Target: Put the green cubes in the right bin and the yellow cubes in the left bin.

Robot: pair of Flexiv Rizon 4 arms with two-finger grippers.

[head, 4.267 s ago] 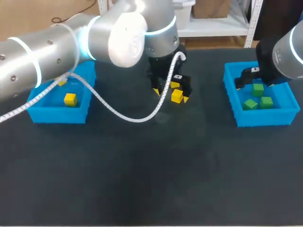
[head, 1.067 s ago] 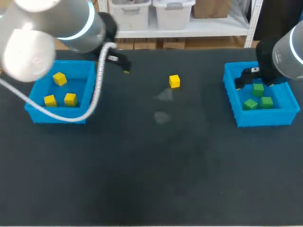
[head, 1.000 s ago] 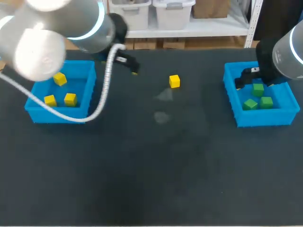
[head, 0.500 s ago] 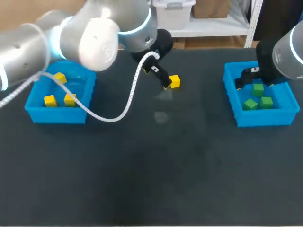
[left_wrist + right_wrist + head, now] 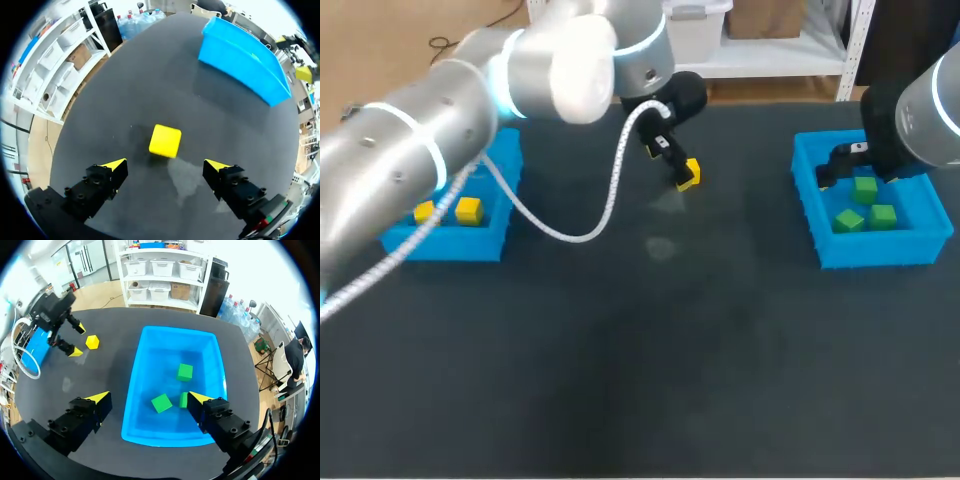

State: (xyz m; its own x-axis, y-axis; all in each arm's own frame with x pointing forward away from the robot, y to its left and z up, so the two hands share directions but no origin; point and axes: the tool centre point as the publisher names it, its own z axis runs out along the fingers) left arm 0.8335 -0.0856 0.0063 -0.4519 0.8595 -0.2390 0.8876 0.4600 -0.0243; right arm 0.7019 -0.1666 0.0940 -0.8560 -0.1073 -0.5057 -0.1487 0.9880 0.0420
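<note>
Hovering by the yellow cube (image 5: 165,141), the left gripper (image 5: 165,165) gapes wide; the right gripper (image 5: 149,398), likewise spread, overhangs the right bin (image 5: 165,355).

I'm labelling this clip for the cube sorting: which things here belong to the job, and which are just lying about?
Part of the job: loose yellow cube; left bin holding sorted yellow cubes; right bin holding green cubes; left gripper; right gripper.
Lying about: only pale smudges on the table.
</note>
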